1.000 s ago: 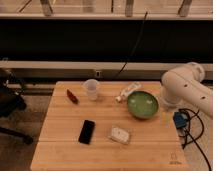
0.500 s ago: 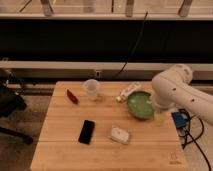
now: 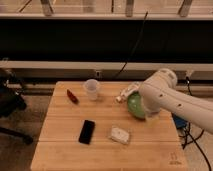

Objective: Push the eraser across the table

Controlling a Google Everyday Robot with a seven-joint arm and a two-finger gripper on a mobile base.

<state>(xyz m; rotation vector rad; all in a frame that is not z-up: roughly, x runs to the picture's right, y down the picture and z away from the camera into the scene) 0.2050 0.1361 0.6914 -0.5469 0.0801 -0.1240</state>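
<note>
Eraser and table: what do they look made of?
The eraser looks like dark rubber or plastic: a flat black slab with a dull, even face; which of the two is unclear. The table looks like light wood with a smooth finish and visible plank seams. The gripper hangs at the green bowl, apart from the eraser.

Jaws hidden behind arm (image 3: 170,97), at green bowl (image 3: 132,106)

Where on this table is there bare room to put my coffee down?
Bare: the table strip in front of the eraser and white block, and the left side between red pepper and eraser. Crowded: back right, with white bottle-like object, green bowl and the gripper by the bowl's right edge.
</note>
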